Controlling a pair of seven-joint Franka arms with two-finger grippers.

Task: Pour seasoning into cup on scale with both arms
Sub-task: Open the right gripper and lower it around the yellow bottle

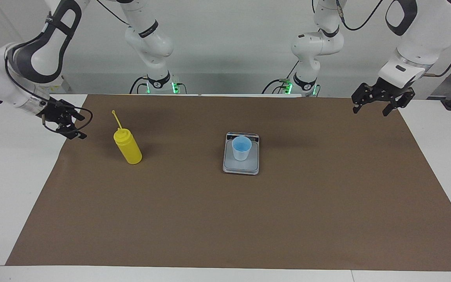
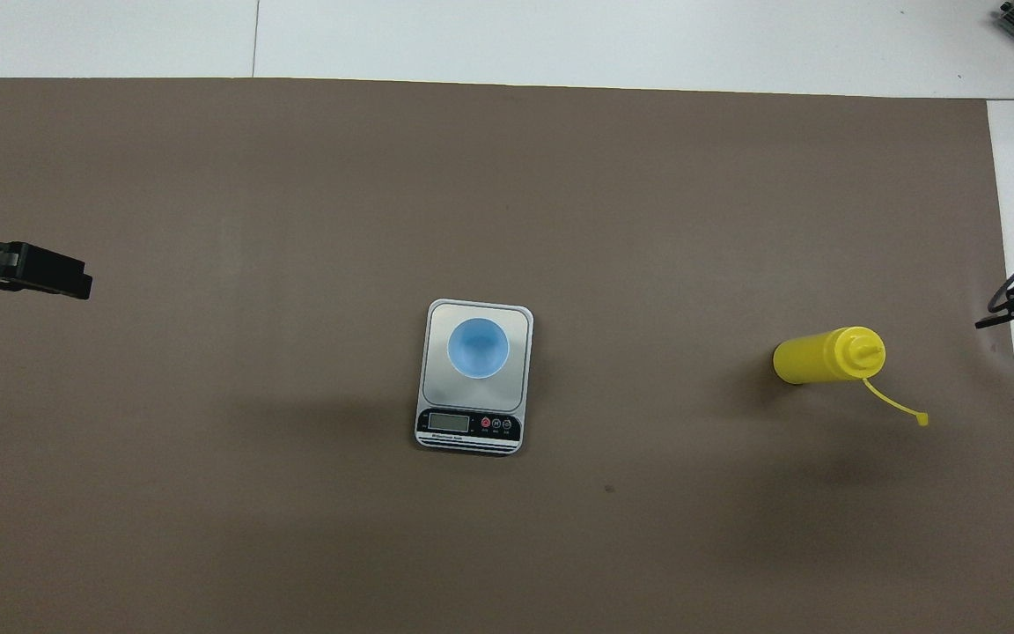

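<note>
Standing upright on scale (image 1: pixel 241 166) — cup (image 1: pixel 241 148), seasoning (image 1: pixel 128 147) apart.

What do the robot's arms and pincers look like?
Both arms are white and chunky, with rounded joints, dark grey bands and thin black cables looping along them. Green lights glow at their bases. The left pincer and the right pincer are black, each with two short fingers, and a black cable loops beside the right pincer.

a white table (image 1: pixel 10 188) under a brown mat (image 1: pixel 249 219), a pale wall (image 1: pixel 229 35) at the robots' end.
</note>
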